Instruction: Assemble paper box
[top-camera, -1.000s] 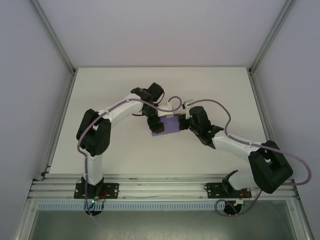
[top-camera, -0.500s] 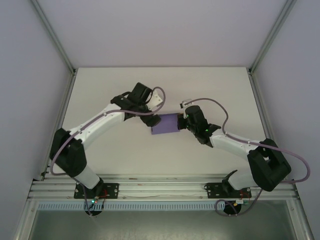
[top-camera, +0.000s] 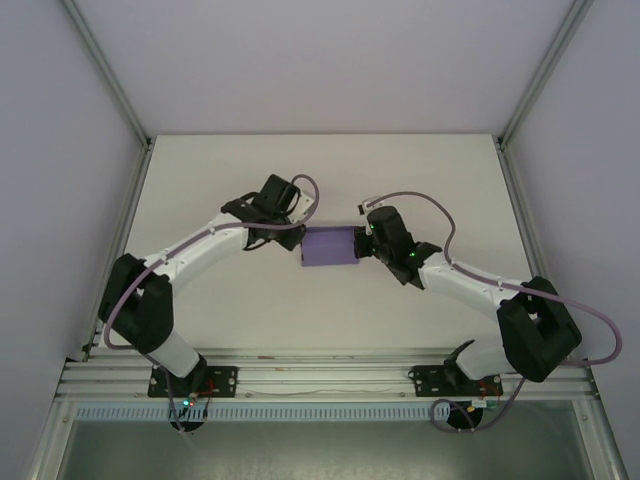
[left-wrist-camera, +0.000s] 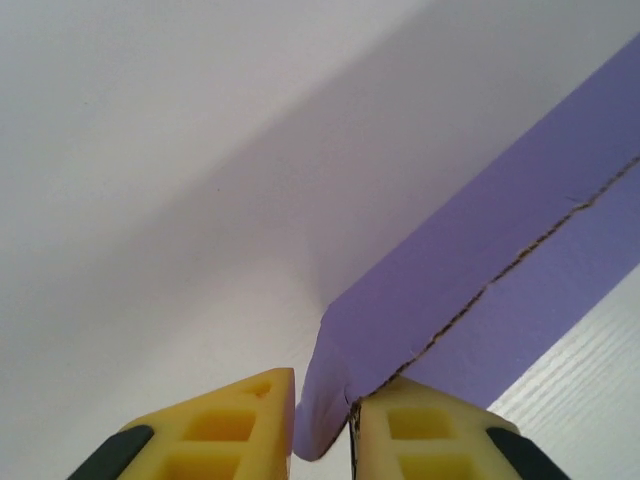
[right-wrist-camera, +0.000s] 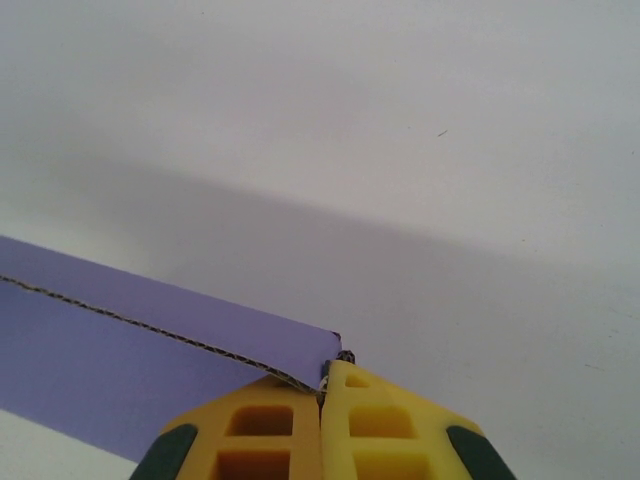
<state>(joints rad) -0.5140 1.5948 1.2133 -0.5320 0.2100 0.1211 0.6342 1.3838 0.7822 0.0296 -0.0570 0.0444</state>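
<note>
Top view: paper box (top-camera: 330, 246) sits mid-table (top-camera: 430, 180), between the two arms. It reads as a flat lavender rectangle with its long axis running left-right, the left end a touch nearer than the right. The left gripper (top-camera: 301, 241) meets its left short end and the right gripper (top-camera: 362, 243) meets its right short end, so each end points at a gripper. Cannot tell here whether the box rests on the table or is lifted.

Left wrist view: the left gripper (left-wrist-camera: 322, 428) is at the bottom edge, and its yellow fingers (left-wrist-camera: 240, 428) are drawn in close with only a narrow gap. A corner of the paper box (left-wrist-camera: 480, 270) sits in that gap, with white showing between the pads, so the fingers are not clamped on the card. From there the box runs as a long band up to the upper right, with a raw cut cardboard edge along its length. White table (left-wrist-camera: 585, 365) shows at lower right.

Right wrist view: the right gripper (right-wrist-camera: 322, 392) is at bottom centre, its fingers (right-wrist-camera: 385, 432) pressed together with the card's end edge pinched between the tips. The paper box (right-wrist-camera: 120, 370) stretches away to the left and out of frame, raw edge along the top, long axis slightly slanted.
</note>
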